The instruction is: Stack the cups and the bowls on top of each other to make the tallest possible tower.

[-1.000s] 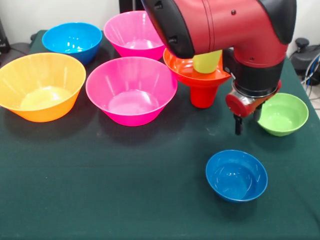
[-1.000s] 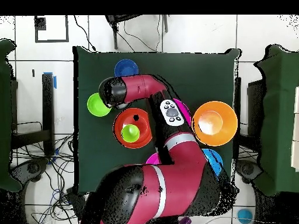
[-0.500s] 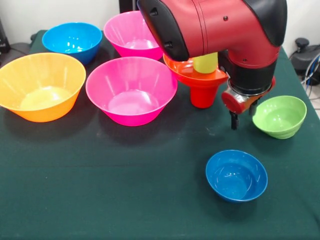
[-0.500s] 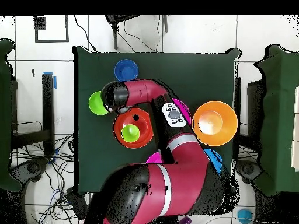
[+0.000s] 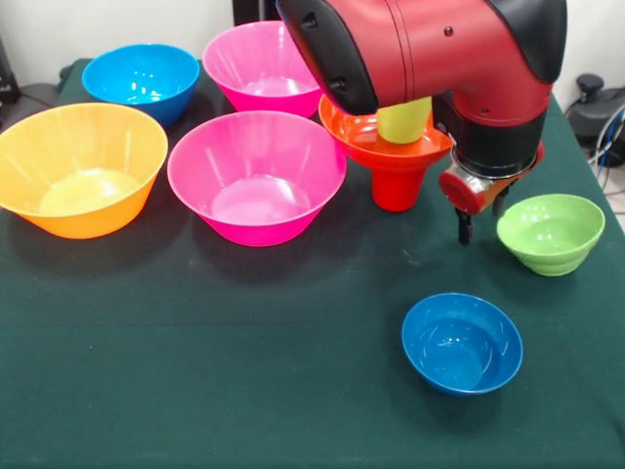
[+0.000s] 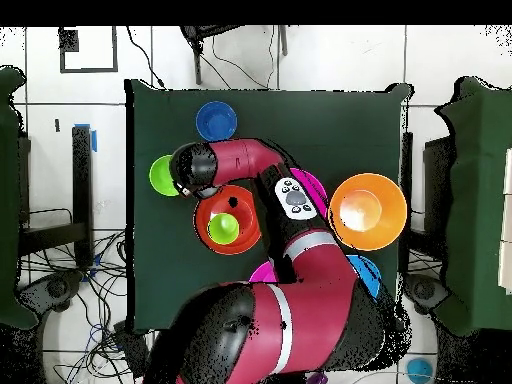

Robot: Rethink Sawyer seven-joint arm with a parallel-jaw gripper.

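One view, the front, shows the tool (image 5: pixel 467 231) hanging at nine o'clock of the green bowl (image 5: pixel 550 233); overhead, the arm (image 6: pixel 240 160) hides it. Its opening: wide.

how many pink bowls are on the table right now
2. One pink bowl sits mid-table beside the orange bowl. The second pink bowl is behind it, next to the blue bowl. The arm may hide others.
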